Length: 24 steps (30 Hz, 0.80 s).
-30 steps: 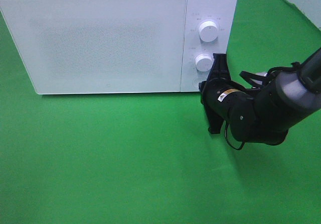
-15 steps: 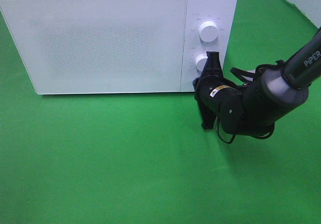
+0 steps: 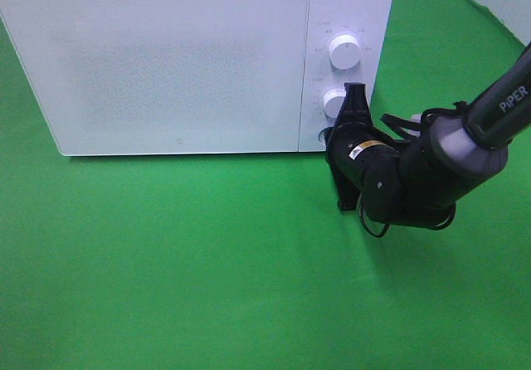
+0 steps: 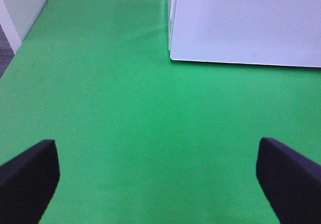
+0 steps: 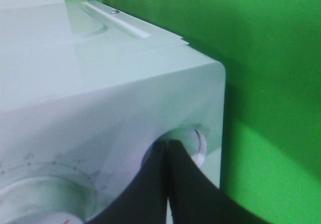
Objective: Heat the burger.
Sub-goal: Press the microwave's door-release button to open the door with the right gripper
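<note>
The left gripper [image 4: 160, 184] hovers over the flat green cloth tabletop [image 4: 125, 108], its black fingers [image 4: 27, 176] spread wide with nothing between them. The boxy white microwave oven [image 3: 174, 71] stands behind, its door shut; where the burger is cannot be told. Further right, the right gripper [image 5: 168, 146] has its fingers pressed together, tips on the small round white button [image 5: 199, 146] below the two round white dials [image 3: 344, 51].

The black right gripper [image 3: 333, 140] has shifted left toward the control panel of the white box-shaped microwave [image 3: 166, 71]. A second ago it stood clear of the lower round white knob [image 3: 333, 102]; now it overlaps the knob's edge. The grey forearm behind it has swung round.
</note>
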{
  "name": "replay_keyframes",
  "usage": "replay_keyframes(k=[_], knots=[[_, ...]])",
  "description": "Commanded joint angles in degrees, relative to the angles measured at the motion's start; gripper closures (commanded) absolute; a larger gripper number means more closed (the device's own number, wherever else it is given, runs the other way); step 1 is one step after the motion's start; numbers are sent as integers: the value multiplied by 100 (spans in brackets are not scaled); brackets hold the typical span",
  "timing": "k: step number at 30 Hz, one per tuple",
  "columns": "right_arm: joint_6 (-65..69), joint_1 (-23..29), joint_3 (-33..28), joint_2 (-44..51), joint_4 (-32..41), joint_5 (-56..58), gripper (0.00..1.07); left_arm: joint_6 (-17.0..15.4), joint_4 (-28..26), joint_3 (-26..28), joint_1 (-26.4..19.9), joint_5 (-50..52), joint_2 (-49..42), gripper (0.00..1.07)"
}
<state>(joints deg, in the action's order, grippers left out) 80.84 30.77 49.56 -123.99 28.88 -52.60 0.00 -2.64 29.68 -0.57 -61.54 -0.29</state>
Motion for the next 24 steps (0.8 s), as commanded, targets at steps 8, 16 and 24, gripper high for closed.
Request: replay_keyframes(k=[8, 16, 24], knots=[[-149, -63, 372, 63, 172, -1003, 107, 0, -40, -17, 29, 34, -29, 7], [-275, -63, 785, 63, 745, -1948, 107, 0, -40, -17, 29, 34, -29, 7], [-917, -132, 1243, 63, 831, -2899, 107, 0, -40, -17, 29, 34, -29, 7]])
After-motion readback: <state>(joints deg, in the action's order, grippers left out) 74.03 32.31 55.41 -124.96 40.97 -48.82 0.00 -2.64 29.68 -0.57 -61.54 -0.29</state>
